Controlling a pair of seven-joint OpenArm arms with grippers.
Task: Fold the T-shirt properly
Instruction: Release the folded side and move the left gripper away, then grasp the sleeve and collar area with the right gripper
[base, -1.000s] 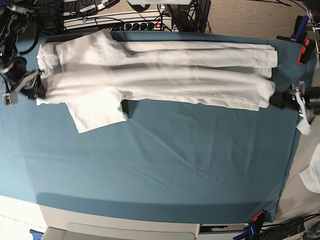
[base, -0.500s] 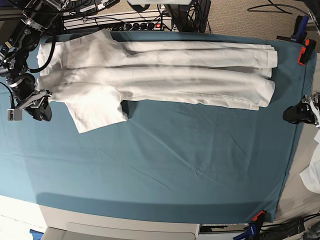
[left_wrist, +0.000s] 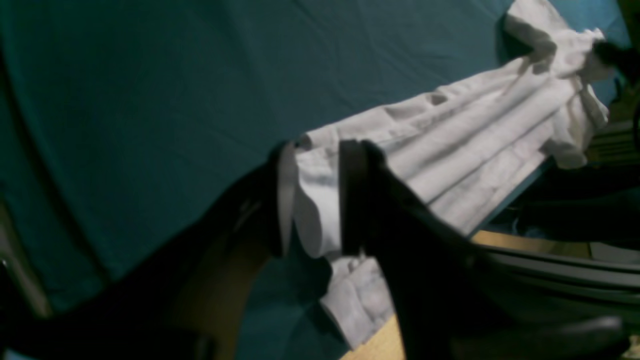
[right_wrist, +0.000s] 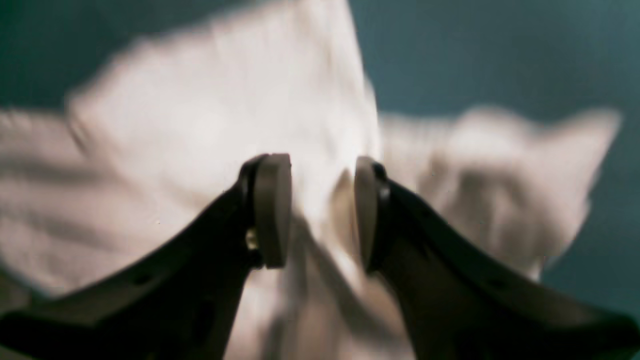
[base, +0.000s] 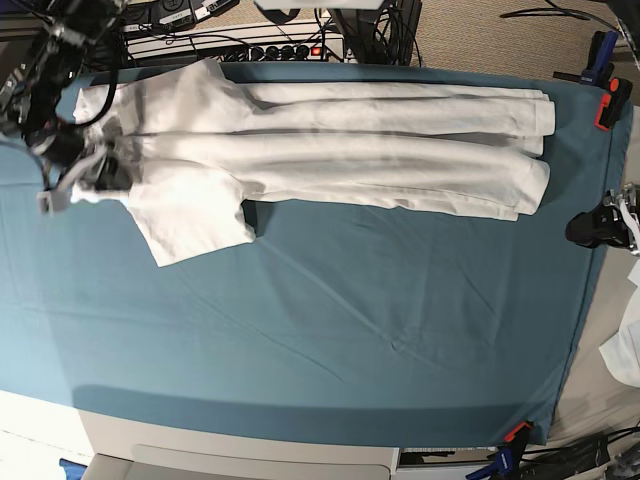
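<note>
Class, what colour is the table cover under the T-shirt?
Teal table cover; the base view shows it best.

Two dark gripper arms rise from the near edge and end in dark, narrow fingertips, one on each side of the middle. The right gripper (right_wrist: 322, 210) has its pads standing apart with a clear gap between them. Behind and under them lies the white T-shirt (right_wrist: 210, 125), blurred and creased, filling most of the view. A raised fold of the cloth sits in the gap; whether the pads touch it cannot be told. Teal table cover (right_wrist: 500, 50) shows along the far edge and at right.
</note>
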